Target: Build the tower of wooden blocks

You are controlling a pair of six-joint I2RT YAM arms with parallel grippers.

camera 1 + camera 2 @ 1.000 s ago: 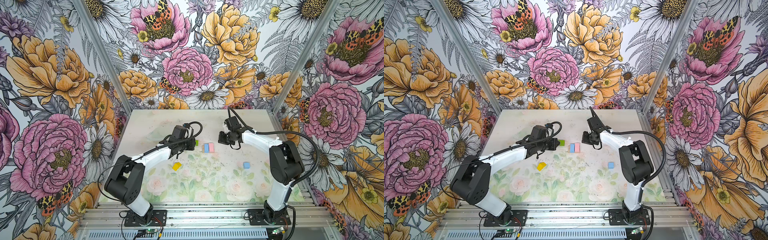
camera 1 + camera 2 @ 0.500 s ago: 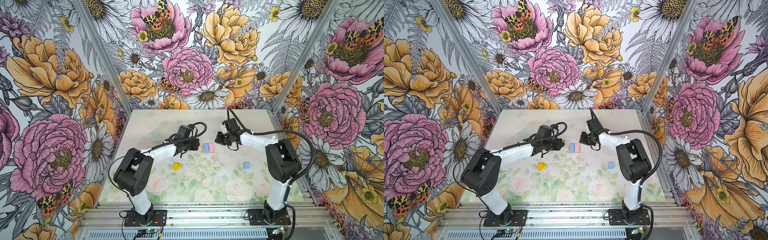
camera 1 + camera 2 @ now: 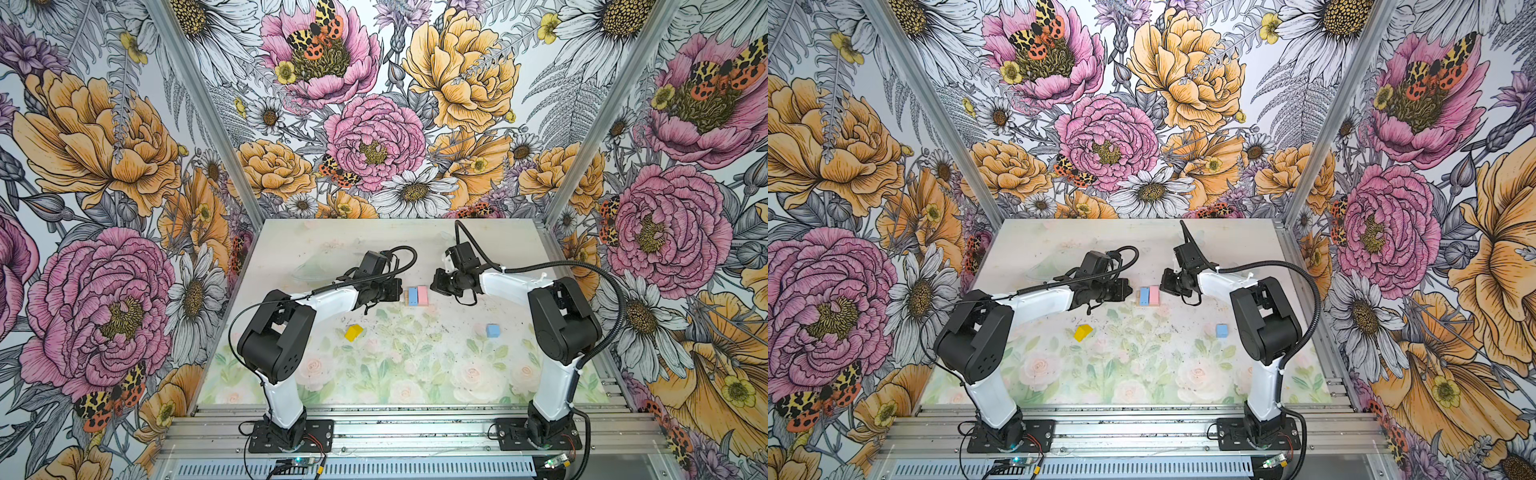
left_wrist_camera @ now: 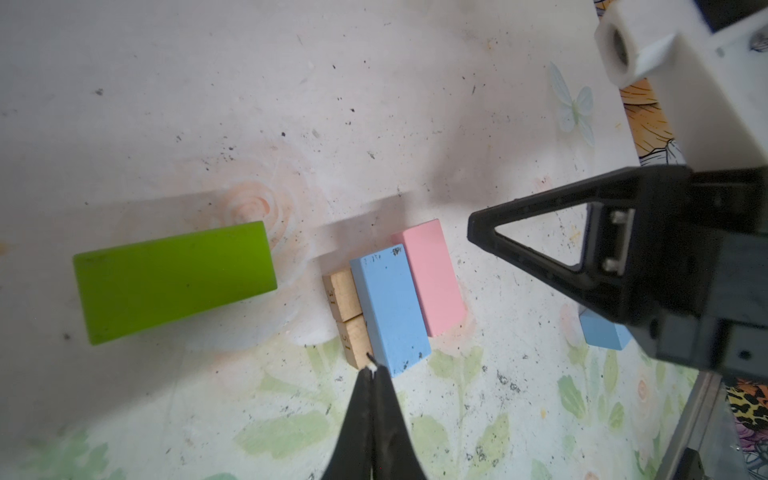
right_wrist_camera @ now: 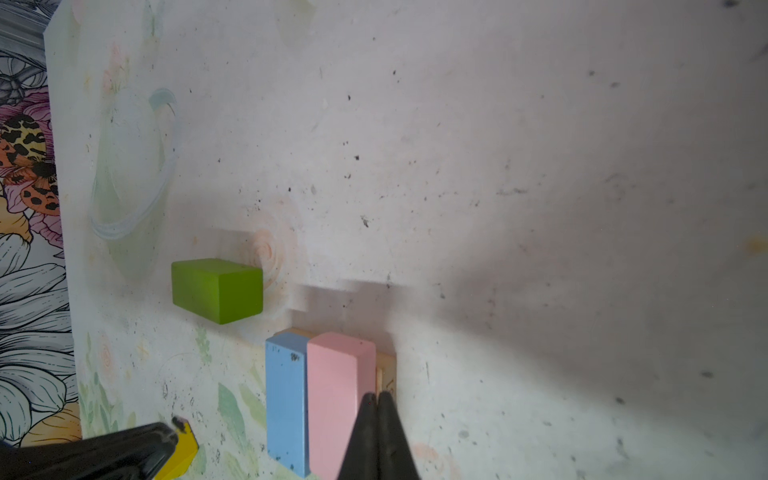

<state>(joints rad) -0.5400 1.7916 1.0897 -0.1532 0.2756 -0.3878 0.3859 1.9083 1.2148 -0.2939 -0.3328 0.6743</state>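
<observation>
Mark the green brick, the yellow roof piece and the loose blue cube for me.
green brick (image 4: 174, 282): left wrist view, middle of its top face.
yellow roof piece (image 3: 353, 332): in a top view, middle of its visible yellow surface.
blue cube (image 3: 493, 331): in a top view, centre of its top face.

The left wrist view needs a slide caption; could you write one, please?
Shut left fingers at tan planks topped by blue brick and pink brick; green brick apart.
</observation>
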